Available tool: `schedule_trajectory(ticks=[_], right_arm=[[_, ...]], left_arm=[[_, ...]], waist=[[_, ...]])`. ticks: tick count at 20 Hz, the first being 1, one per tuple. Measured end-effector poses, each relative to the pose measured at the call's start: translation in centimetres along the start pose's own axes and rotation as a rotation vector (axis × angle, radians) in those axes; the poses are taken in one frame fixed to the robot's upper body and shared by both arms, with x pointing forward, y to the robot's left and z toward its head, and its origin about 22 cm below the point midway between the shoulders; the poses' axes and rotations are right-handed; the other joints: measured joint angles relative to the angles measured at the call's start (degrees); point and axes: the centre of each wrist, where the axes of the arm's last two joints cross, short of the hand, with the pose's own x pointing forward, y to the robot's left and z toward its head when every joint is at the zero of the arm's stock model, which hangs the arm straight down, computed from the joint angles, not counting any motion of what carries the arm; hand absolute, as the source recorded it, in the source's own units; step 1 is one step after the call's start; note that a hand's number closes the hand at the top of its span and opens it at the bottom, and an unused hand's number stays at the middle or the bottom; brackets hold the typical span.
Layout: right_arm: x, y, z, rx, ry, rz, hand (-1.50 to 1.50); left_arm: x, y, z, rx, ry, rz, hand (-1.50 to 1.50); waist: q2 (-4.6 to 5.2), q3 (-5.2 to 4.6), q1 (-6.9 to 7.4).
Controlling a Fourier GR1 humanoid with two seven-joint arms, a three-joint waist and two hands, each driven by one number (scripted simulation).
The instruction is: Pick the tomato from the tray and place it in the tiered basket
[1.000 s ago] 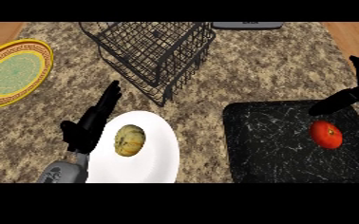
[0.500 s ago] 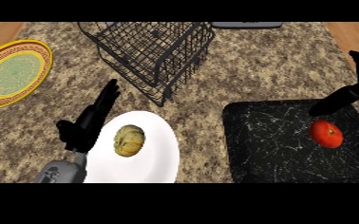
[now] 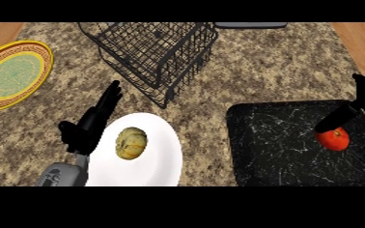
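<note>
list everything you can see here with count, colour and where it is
tomato: one, red, right part of the tray
tray: one, black with white veins, lower right of the counter
tiered basket: one, black wire, top centre
white plate: one, white, lower centre-left
round fruit: one, yellowish, on the white plate
patterned plate: one, yellow rim, green middle, left edge
dark object: one, grey, top edge, cut off
counter: one, speckled brown stone
left hand: black, fingers straight, beside the white plate
right hand: black, at the right edge above the tomato, mostly cut off
</note>
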Motion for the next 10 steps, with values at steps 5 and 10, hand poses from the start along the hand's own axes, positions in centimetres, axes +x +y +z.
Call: schedule_trajectory(ticks=[5, 10], right_arm=[[-0.9, 1.5, -0.1, 0.004, 0.019, -0.007, -1.50], [-2.4, 3.0, -0.7, 0.015, 0.062, -0.016, -1.50]], left_arm=[[0.0, -0.2, -0.2, -0.006, -0.005, 0.000, 0.00], [0.1, -0.1, -0.3, 0.009, -0.006, 0.002, 0.00]], waist=[[0.08, 0.09, 0.06], [0.08, 0.09, -0.08]])
